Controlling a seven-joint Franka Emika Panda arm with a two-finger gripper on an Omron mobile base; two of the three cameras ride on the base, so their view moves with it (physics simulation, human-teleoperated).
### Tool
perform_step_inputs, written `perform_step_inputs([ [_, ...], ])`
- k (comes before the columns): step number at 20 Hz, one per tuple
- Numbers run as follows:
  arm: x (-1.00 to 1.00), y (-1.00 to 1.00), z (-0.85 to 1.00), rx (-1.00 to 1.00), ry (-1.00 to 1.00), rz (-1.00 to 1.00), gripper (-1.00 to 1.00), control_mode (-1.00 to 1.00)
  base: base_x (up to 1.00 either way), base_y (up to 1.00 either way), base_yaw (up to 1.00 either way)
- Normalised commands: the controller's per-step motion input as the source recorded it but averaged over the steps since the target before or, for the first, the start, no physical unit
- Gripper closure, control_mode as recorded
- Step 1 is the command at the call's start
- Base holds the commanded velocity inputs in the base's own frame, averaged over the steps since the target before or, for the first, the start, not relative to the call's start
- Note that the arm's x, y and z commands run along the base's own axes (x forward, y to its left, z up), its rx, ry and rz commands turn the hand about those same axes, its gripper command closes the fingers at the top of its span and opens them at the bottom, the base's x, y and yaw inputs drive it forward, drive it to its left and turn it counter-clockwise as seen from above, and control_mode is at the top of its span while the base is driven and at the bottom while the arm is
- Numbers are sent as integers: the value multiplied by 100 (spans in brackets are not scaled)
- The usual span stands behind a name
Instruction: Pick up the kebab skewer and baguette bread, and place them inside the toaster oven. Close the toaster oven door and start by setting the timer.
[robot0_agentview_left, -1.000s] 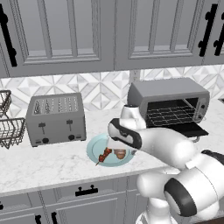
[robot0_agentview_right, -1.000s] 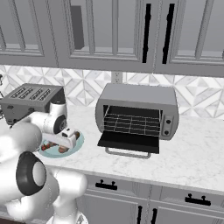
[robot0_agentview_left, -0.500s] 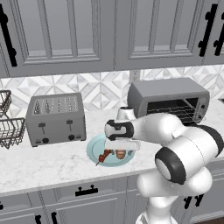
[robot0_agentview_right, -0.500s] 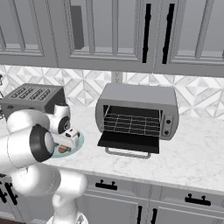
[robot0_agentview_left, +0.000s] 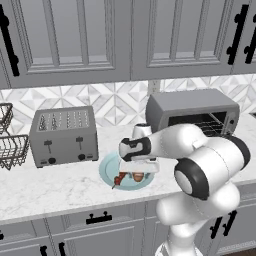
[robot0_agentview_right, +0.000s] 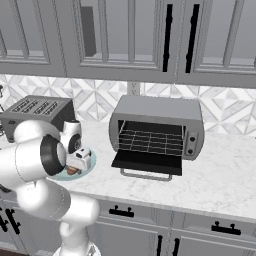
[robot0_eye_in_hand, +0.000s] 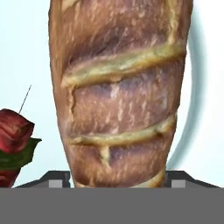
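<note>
The baguette (robot0_eye_in_hand: 120, 92) lies on the plate (robot0_agentview_left: 109, 169) at lower centre, the skewer (robot0_eye_in_hand: 13, 146) beside it. The pincer (robot0_agentview_left: 138, 169) hangs directly over it; the bread is between its fingertips. A toaster (robot0_agentview_left: 63, 135) stands left, the open oven (robot0_agentview_right: 157, 134) right on the surface (robot0_agentview_right: 220, 177).

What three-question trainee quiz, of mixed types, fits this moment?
1. True or false: the toaster oven door is shut.
2. Which food lies between the fingertips of the gripper in the hand view? A) kebab skewer B) baguette bread C) toast
3. Fill in: both foods lie on a teal ____.

Key: 1 false, it hangs open with the rack showing; 2 B; 3 plate.
</note>
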Motion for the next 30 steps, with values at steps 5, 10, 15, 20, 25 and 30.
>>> perform_step_inputs([
  [5,-10,-3,-10,0,0,-4,100,-100,0,0,0],
  [10,-54,-37,58,2,0,-4,100,-100,0,0,0],
  [15,-53,-71,100,13,0,0,100,-100,0,0,0],
  [20,-35,-79,98,4,0,0,100,-100,0,0,0],
  [25,-27,-59,89,0,0,2,100,-100,0,0,0],
  [30,6,-48,31,0,1,2,100,-100,0,0,0],
])
